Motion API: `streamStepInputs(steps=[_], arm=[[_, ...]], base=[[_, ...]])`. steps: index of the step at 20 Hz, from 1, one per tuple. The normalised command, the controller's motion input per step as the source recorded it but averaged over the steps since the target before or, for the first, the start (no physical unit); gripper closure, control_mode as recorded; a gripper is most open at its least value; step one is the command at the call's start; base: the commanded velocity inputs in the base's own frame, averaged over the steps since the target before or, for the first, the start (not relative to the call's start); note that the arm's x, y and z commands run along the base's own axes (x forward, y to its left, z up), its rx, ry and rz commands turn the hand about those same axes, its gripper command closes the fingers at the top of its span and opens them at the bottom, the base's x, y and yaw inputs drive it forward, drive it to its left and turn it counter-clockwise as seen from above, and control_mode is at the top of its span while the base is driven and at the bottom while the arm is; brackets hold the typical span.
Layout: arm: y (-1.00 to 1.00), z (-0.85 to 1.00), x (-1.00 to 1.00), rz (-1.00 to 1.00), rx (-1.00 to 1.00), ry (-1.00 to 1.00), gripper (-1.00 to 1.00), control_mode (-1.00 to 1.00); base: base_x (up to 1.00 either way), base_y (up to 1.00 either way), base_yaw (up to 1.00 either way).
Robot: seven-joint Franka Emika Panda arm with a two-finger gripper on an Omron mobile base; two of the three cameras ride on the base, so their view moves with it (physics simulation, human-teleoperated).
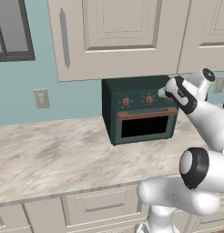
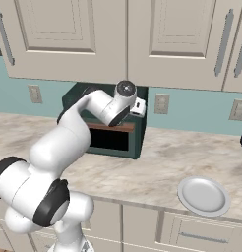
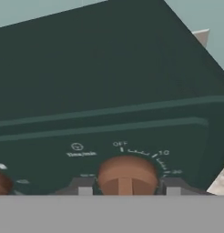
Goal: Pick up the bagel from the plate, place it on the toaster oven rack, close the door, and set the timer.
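turning the timer (image 3: 127, 175) well needs the gripper (image 3: 127, 189), its fingers clamped on this knob, to rotate slowly without slipping.

- Oven (image 1: 111, 113): dark green body.
- Door (image 1: 145, 124): green frame, black glass, copper-brown handle (image 1: 147, 113).
- Timer (image 3: 127, 175): copper-orange knob, with white markings around it on the green panel.
- Other knobs (image 1: 126, 102): the same copper-orange.
- Plate (image 2: 203, 195): plain white.
- Counter (image 1: 50, 154): beige marble with grey-brown veining.
- Cabinets (image 1: 118, 32): cream, grey handles.
- Wall (image 1: 18, 100): pale teal.
- Arm (image 2: 64, 142): white, dark joints.
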Motion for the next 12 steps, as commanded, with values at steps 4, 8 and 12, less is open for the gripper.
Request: streamStepInputs(steps=[4,8,12], arm=[[0.04,-0.22,0.0,-0.09,0.23,0.0,1.0,-1.0],[0.0,-0.22,0.0,-0.19,0.37,0.0,1.0,-1.0],[0.03,-0.17,0.0,-0.22,0.39,0.0,1.0,-1.0]], base=[[0.0,0.0,0.0],[0.0,0.0,0.0],[0.0,0.0,0.0]])
